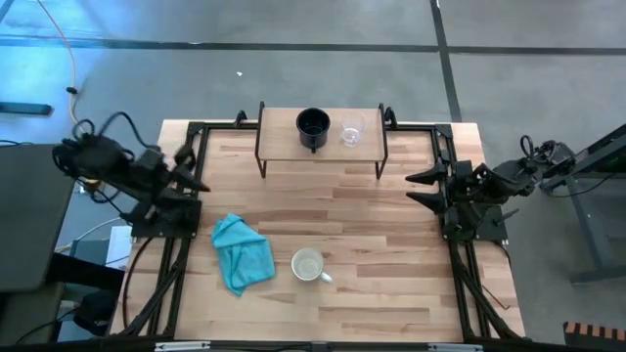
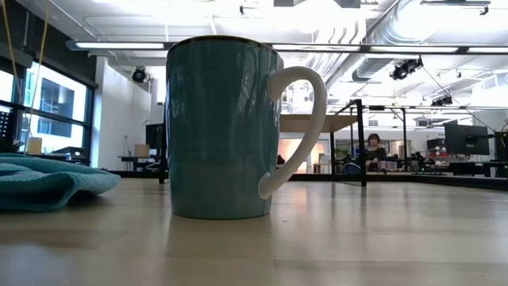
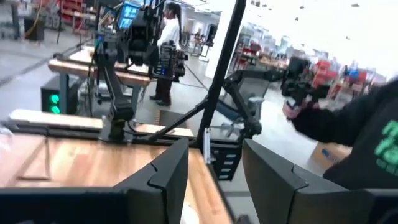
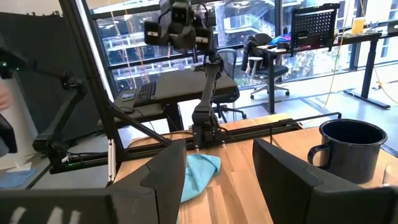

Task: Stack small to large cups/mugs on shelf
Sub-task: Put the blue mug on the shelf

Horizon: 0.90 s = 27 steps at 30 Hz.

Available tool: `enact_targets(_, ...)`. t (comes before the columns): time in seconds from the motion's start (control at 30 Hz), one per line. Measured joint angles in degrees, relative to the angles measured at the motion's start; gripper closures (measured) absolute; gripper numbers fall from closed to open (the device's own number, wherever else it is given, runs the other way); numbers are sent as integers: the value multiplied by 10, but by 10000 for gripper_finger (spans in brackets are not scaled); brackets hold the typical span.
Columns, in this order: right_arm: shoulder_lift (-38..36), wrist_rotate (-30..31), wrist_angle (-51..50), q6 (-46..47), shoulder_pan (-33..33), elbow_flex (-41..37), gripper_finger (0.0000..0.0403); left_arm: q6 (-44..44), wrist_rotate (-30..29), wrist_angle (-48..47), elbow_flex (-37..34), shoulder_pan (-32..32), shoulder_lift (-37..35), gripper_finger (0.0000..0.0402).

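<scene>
While both grippers, left gripper (image 1: 192, 168) and right gripper (image 1: 424, 188), are spread and empty at the table edges, note the mug (image 1: 307, 264) stands beside the teal cloth (image 1: 242, 250), well apart from the shelf (image 1: 284, 129). It looks heavy, glazed and slippery; I'd pinch its rim.

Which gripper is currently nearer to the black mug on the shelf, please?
The right. The right gripper sits off the shelf's right end, fairly near the black mug. The left gripper is moving by the table's left edge, farther from it. Both stand open and empty.

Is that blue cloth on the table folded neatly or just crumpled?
Crumpled: the teal cloth lies bunched in an uneven heap beside the mug.
</scene>
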Motion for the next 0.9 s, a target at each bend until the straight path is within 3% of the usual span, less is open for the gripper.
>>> enact_targets(0.23,0,0,0,0,0,0,224,-44,-32,32,-26,0,46,263)
enact_targets(0.63,0,-3,-5,3,0,0,224,-68,-34,12,-27,0,205,263)
enact_targets(0.9,0,-8,-22,16,0,0,224,-86,-102,-16,-27,0,283,263)
